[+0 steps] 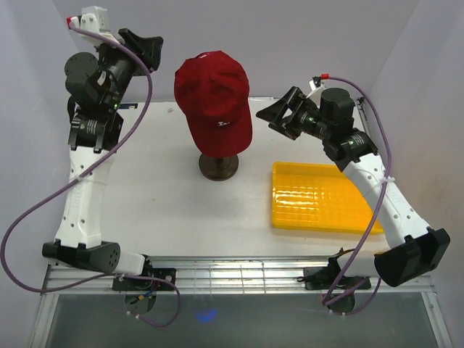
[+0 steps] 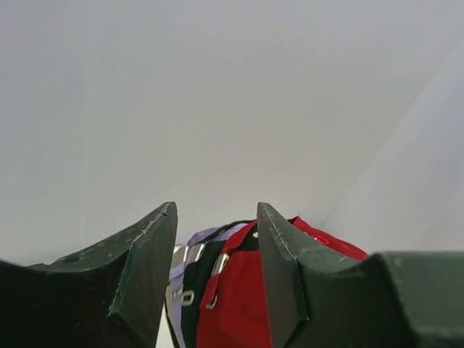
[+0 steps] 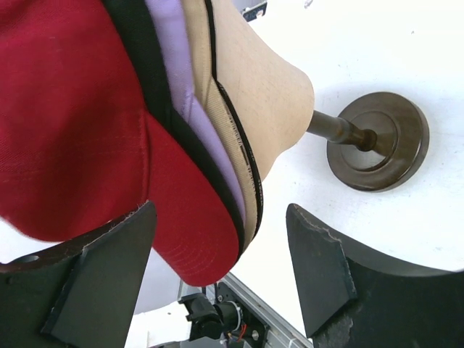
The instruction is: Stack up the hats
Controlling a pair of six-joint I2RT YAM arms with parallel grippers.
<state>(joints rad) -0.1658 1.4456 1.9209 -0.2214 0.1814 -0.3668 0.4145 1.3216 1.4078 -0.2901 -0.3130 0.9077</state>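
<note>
The hats sit stacked on the beige mannequin head (image 3: 268, 80), with the red cap (image 1: 214, 98) on top. In the right wrist view the red cap (image 3: 65, 123) covers black, lavender (image 3: 181, 80) and tan layers. The left wrist view shows the stack's back straps, red (image 2: 239, 304), black and lavender. My left gripper (image 1: 148, 49) is open and empty, raised to the left of the stack. My right gripper (image 1: 279, 116) is open and empty, to the right of the stack, its jaws apart beside the red brim (image 3: 192, 217).
The mannequin head stands on a dark round base (image 1: 219, 165) mid-table. A yellow ribbed tray (image 1: 319, 199) lies at the right, partly under my right arm. White walls enclose the table on three sides.
</note>
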